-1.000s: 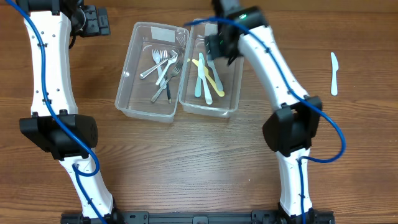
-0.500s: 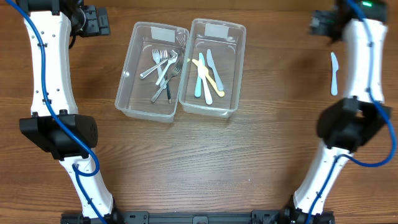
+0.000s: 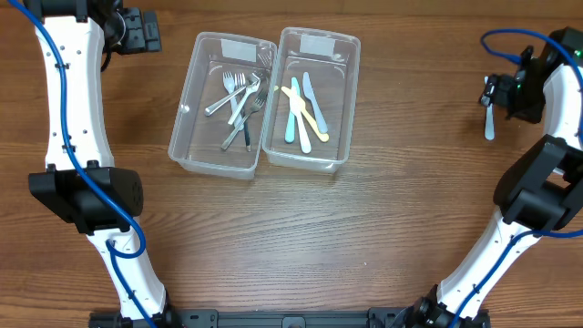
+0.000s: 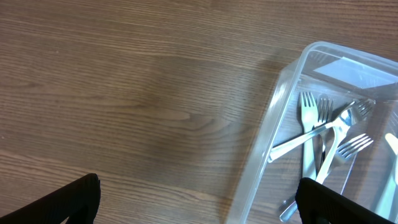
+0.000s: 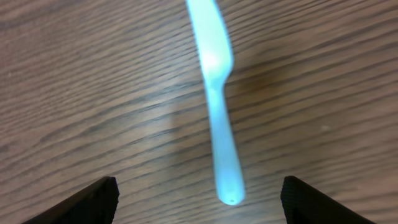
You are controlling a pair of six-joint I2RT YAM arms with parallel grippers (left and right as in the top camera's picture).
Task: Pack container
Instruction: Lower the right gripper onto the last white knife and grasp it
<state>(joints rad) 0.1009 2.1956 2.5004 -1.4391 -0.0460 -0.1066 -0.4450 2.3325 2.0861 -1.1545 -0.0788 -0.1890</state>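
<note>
Right tool (image 5: 198, 198) hangs spread wide over the pale blue plastic knife (image 5: 215, 93), flat on the tabletop (image 5: 74, 74) well apart from the container (image 3: 352, 96); probably light, thin and slippery, so I'd pinch mid-handle.

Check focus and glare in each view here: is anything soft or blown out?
Right wrist: the pale blue knife is soft and smeared, with a bright hotspot on its blade. Left wrist: sharp, forks crisp, mild glare on the clear container rim. Overhead: even light, sharp, faint shadows only.
</note>
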